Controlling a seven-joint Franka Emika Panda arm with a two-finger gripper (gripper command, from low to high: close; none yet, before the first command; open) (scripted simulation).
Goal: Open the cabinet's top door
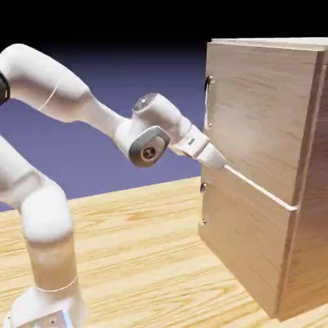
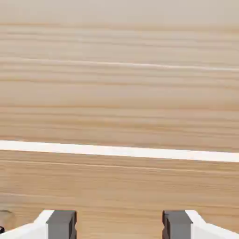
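In the exterior view, I am seeing the gripper (image 1: 221,164) pressing up to the cabinet (image 1: 269,243) on the surface (image 1: 141,256), at the seam below the top door (image 1: 256,122), under its silver handle (image 1: 207,102). In the hand view, the fingers (image 2: 60,224) are standing spread apart, gripping nothing, facing wood grain and a pale seam (image 2: 119,151).

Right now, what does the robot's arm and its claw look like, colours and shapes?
The arm is glossy white, built of rounded tube-like links, with a grey round cap at the wrist joint. The claw is white too, tapering toward the cabinet, with two small dark grey square fingertips. No cables show, but a few small dark markings do.
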